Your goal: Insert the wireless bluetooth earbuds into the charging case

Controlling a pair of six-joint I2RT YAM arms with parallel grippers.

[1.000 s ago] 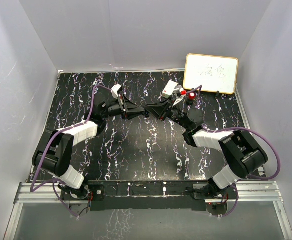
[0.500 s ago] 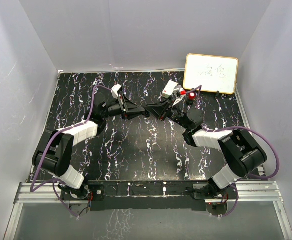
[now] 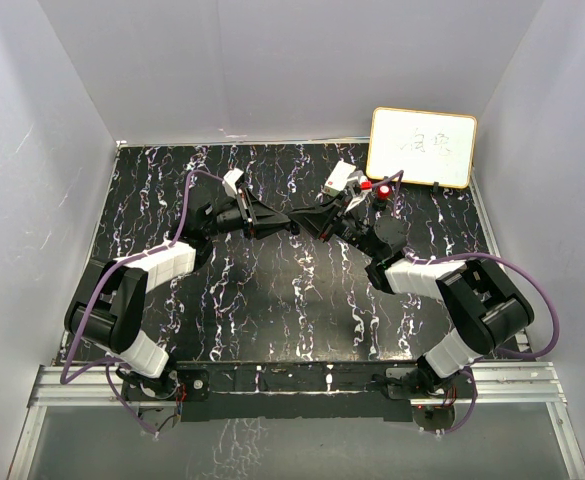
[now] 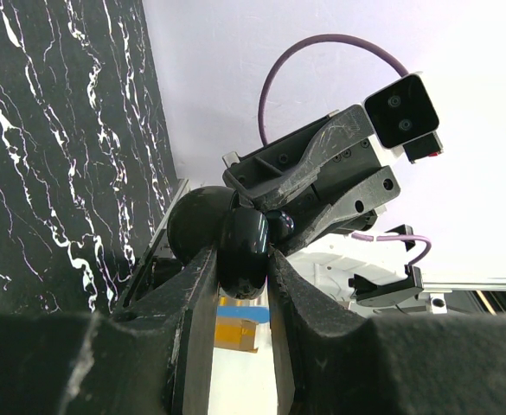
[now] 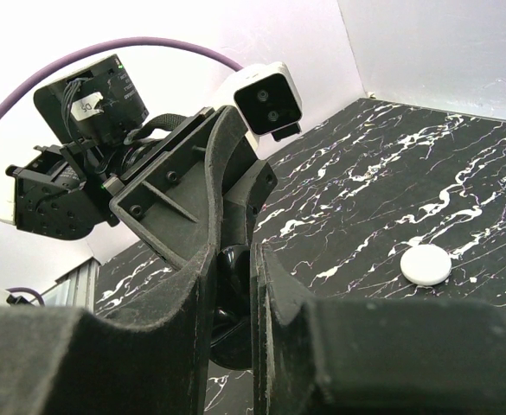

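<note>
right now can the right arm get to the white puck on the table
Probably not yet: the path to the white puck looks free, but the right gripper is shut on a small black piece.

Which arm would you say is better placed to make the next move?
Right, probably: the right fingers pinch a small black piece, likely an earbud, at the black case that the left fingers clamp.

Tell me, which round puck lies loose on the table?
The white puck, lying flat by itself; the black puck is pinched in the left tool.
</note>
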